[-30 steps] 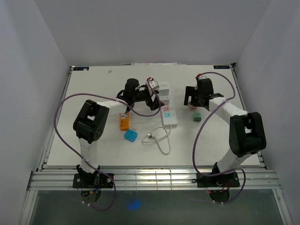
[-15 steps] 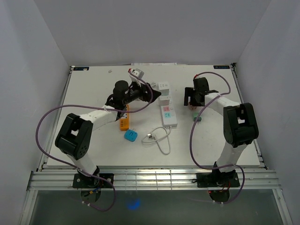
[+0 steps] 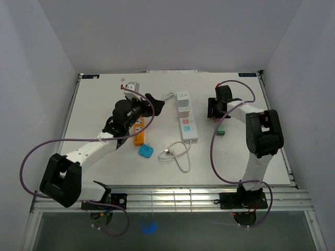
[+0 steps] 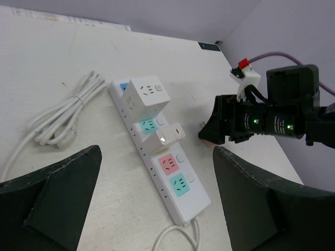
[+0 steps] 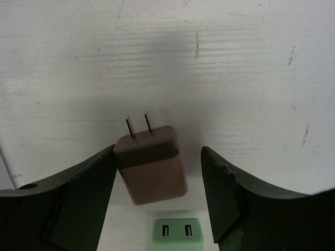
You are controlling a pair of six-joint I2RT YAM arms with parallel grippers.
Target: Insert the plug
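Lined up for the grasp, not yet gripping: with right claw [image 5: 157,152] spread wide either side of the small brown two-pronged plastic plug [image 5: 152,170], flat at centre frame, prongs toward the top. Likely next: pinch, lift, turn prongs down over the long white plastic power strip [image 4: 180,191]. With left claw [image 4: 156,154] gaping empty off to the left of it.

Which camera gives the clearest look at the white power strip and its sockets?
The left wrist view: the power strip lies close up, its coloured sockets distinct, a white cube adapter seated on it. The top external view shows the whole power strip, but small, its sockets mere colour patches. The right wrist view misses it.
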